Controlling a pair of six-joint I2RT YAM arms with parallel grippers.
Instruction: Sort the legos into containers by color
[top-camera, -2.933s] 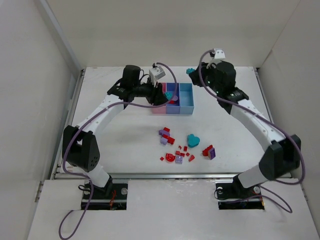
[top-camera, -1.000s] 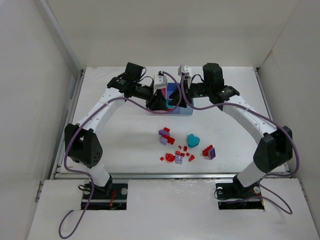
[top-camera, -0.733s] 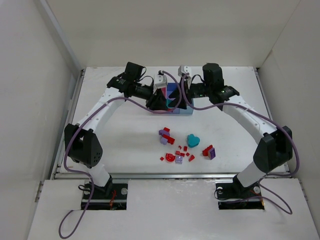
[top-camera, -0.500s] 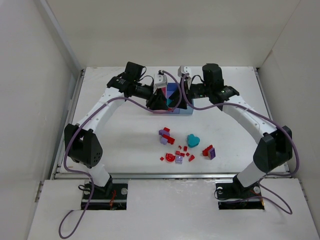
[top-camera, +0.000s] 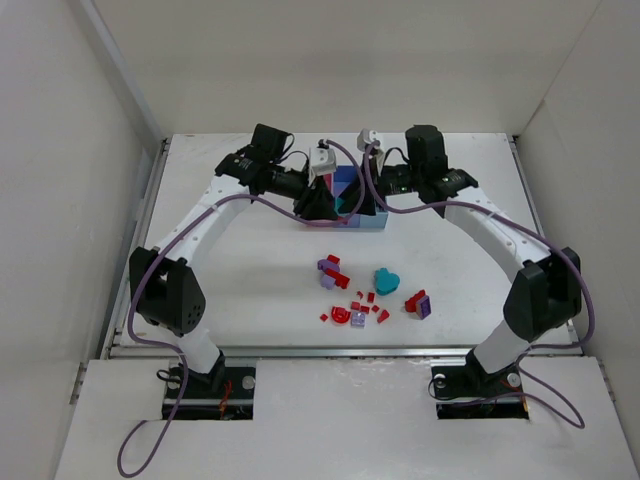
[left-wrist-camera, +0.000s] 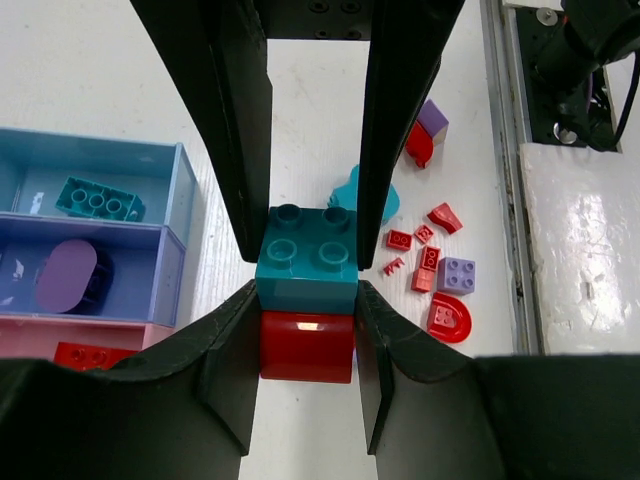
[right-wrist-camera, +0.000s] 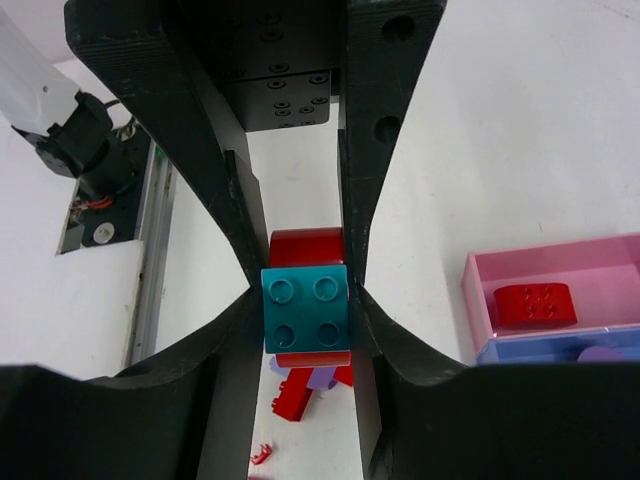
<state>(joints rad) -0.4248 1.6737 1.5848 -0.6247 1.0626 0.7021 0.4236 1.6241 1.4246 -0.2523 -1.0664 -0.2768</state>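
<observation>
White desk (top-camera: 230, 270), walled in. Left tool (left-wrist-camera: 306, 322) clamped on red brick (right-wrist-camera: 305, 245); right tool (right-wrist-camera: 306, 325) clamped on teal brick (left-wrist-camera: 305, 265) stacked against it. Containers (left-wrist-camera: 172, 270) close beside both tools. Loose legos (top-camera: 352, 300) scattered close together, toward arm bases.

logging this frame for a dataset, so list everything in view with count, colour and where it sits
containers: three joined in a row; light blue, purple-blue, pink; far middle of the table
long teal brick: one, teal, in the light blue bin
lilac oval piece: one, lilac, in the purple-blue bin
red brick: one, red, in the pink bin
teal heart: one, teal, on the table
loose legos: many, too small to count; red and lilac; scattered around the heart
teal square brick: one, teal, stuck to the red piece
red piece: one, red, held off the table
table: one, white
arms: two, white and black
left gripper: black, shut on the red piece
right gripper: black, shut on the teal square brick
</observation>
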